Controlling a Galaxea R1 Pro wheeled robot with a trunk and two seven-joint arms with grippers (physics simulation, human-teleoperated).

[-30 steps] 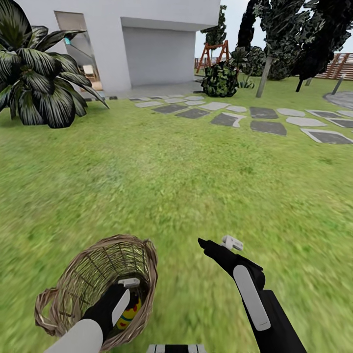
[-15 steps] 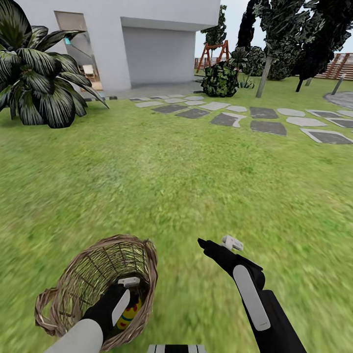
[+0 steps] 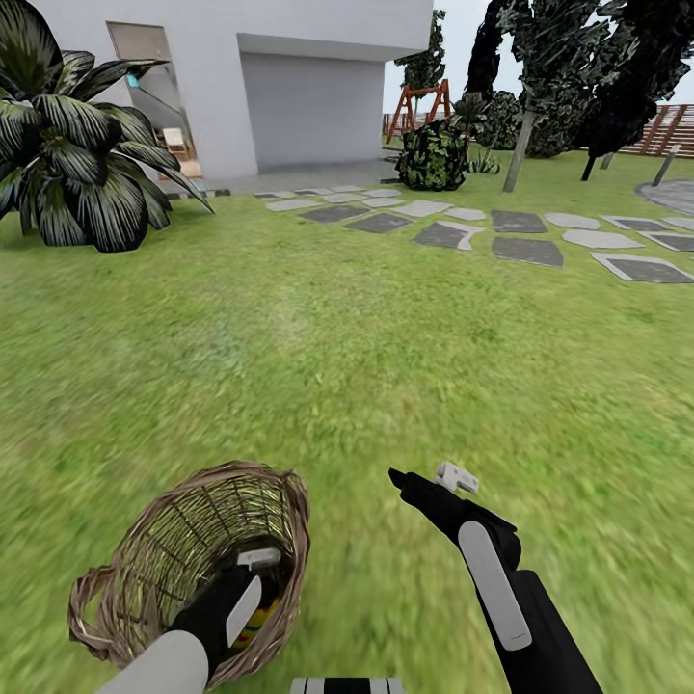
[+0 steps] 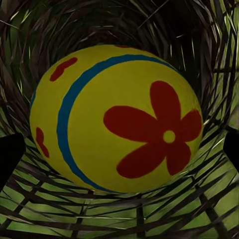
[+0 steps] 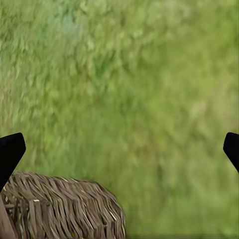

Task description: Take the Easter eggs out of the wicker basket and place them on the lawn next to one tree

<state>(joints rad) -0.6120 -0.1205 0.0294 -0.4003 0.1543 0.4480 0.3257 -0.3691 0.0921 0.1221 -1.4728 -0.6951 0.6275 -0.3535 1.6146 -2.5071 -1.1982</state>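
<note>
A rendered home garden in daylight.
We look across a wide lawn of mottled green grass toward a white house with a recessed grey garage door. Flat grey stepping stones cross the grass. A low palm-like plant with broad dark leaves stands at the left, a rounded dark green shrub near the house, trees with slim grey trunks at the right, and a brown slatted wooden fence and red-brown swing frame behind.

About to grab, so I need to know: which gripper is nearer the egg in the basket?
Left. The left gripper is down inside the basket, open around the egg. The right gripper hovers over grass beside the basket.
</note>
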